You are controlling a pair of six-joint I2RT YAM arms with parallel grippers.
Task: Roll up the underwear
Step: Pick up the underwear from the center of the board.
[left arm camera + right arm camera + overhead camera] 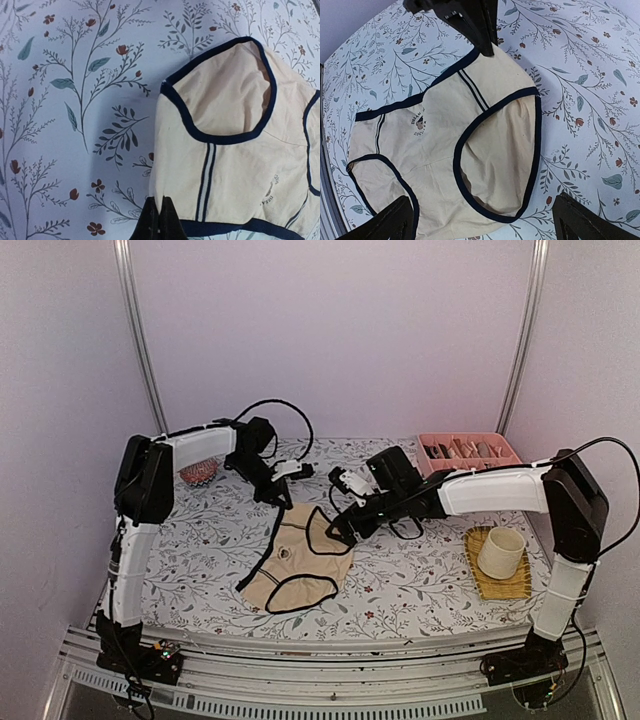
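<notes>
The left gripper (158,202) was pressed together on a dark-edged corner of the beige underwear (235,150). Seen from the top camera, it pinched the cloth at the garment's 12 o'clock end. The underwear lay spread flat near the middle of the flowered tablecloth (400,580). The right gripper (484,199) hung over the garment's 2 o'clock side, with its fingers spread wide and holding nothing. A round red object (200,472) sat at the table's 10 o'clock and a pink tray (470,437) at 2 o'clock. A cup (500,552) stood on a yellow mat (500,587) at 4 o'clock.
</notes>
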